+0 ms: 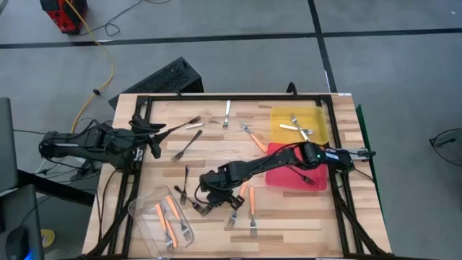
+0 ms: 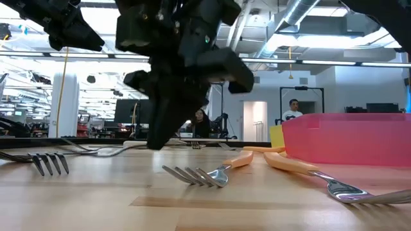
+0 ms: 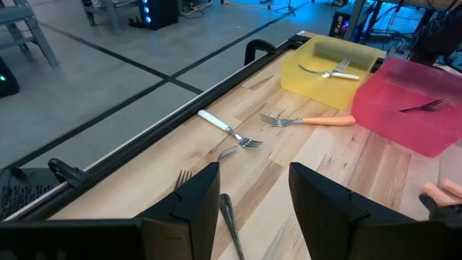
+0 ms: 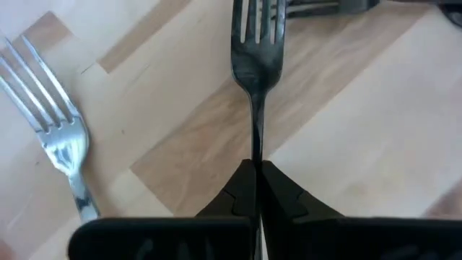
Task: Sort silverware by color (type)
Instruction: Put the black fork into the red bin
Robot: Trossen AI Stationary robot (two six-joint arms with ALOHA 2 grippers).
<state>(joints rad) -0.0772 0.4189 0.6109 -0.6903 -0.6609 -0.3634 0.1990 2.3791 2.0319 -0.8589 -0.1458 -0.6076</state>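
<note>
Right now no brand, label or lettering can be read on anything. Down at the wooden plank table (image 1: pixel 289 217), the right gripper (image 4: pixel 255 173) has its two dark fingers pinched tight on the thin handle of a dark fork (image 4: pixel 255 65), glossy metal, whose tines point straight away from the jaws, with a silver fork head (image 4: pixel 61 141) lying just off to one side of them. From table height, an orange-handled fork (image 2: pixel 212 172) with bright metal tines lies near that gripper, and the translucent red tray (image 2: pixel 350 138) stands beyond it. Over at the far edge, the left gripper (image 3: pixel 253 195) hovers with its blocky jaws parted about halfway, nothing between them; a slim dark fork handle (image 3: pixel 231 220) lies on the wood just under the gap. Well ahead of those jaws lie a white-handled fork (image 3: pixel 224 126), another orange-handled one (image 3: pixel 310 120), and the yellow tray (image 3: pixel 307 72). Near the table's front corner a clear plastic tub (image 1: pixel 141 217) holds orange forks.
</note>
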